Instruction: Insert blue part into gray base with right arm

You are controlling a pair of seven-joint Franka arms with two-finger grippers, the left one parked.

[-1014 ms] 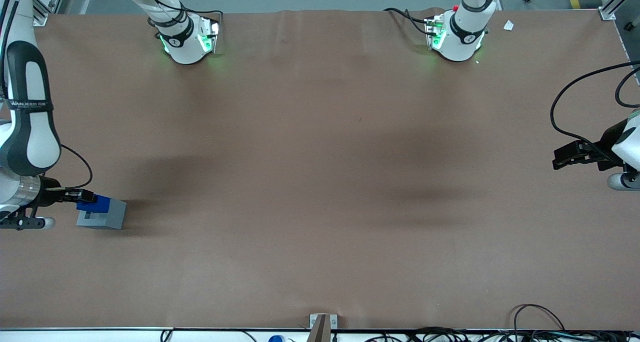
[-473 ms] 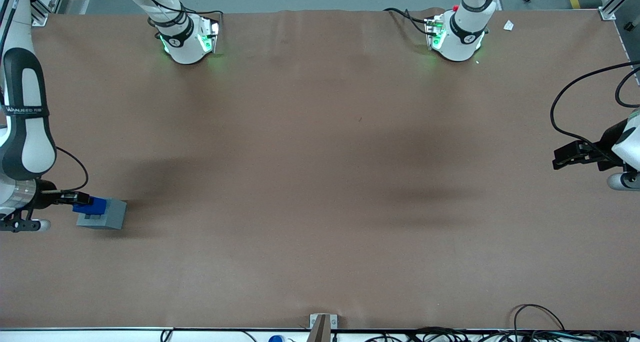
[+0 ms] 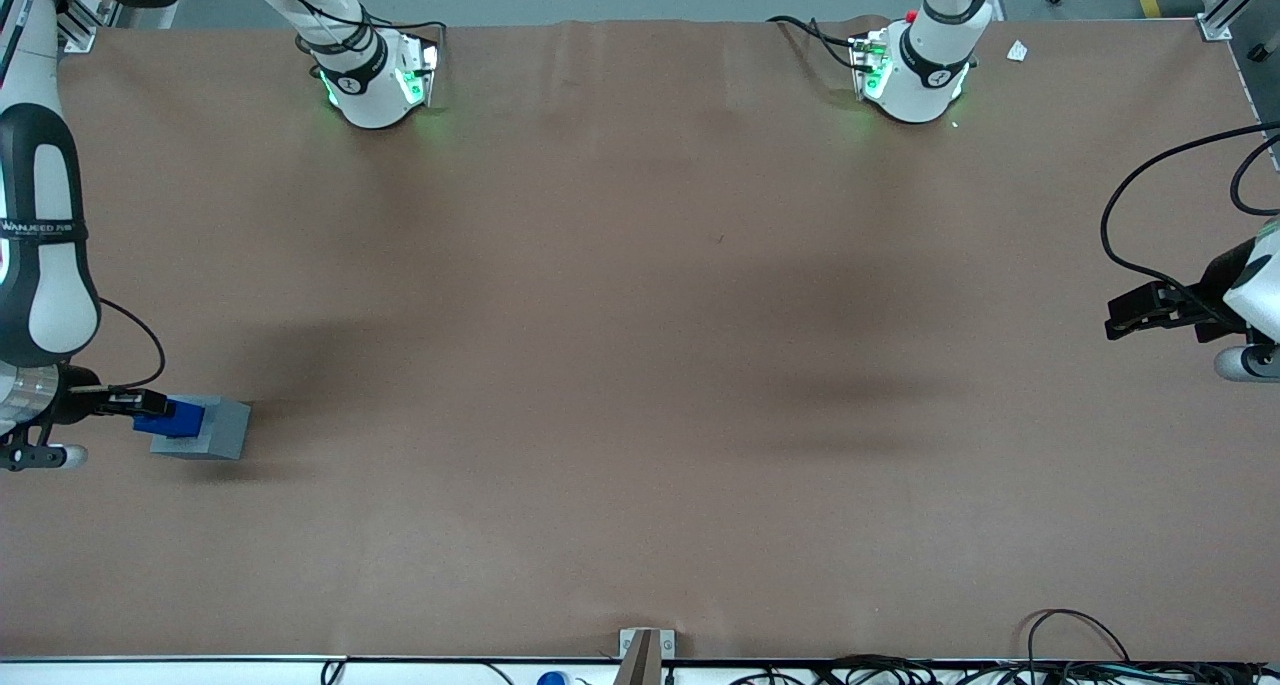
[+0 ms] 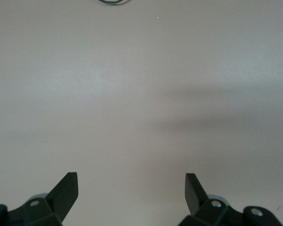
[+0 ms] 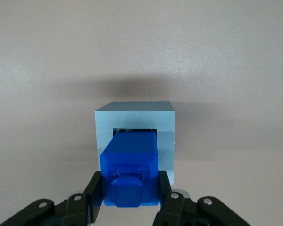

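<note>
At the working arm's end of the worktop (image 3: 640, 365), the right arm (image 3: 38, 245) is reaching down with its silver wrist well above the brown surface, and a thin black cable (image 3: 150, 340) is looping from the wrist toward the pincer. The pincer (image 3: 135, 405) is sitting well above the worktop, and it is clamping the blue part (image 3: 168, 417) between its two black fingers (image 5: 93, 195); in the right wrist view the pincer (image 5: 130, 200) is showing one finger pressed against each side of the blue part (image 5: 130, 172), with the stepped end of the block facing the camera. The blue part is lying over the gray base (image 3: 205, 429), touching it, with its leading end entering the square recess in the gray base (image 5: 134, 125), while most of its length is standing out of that recess toward the pincer. The gray base is resting flat on the worktop, casting a dark shadow on the side toward the middle of the worktop. Nearer the middle, the two white arm pedestals (image 3: 375, 80) are glowing green at their bases, farther from the front camera than the gray base. Along the edge closest to the front camera, a small metal bracket (image 3: 645, 650) is standing at the middle of the worktop.
</note>
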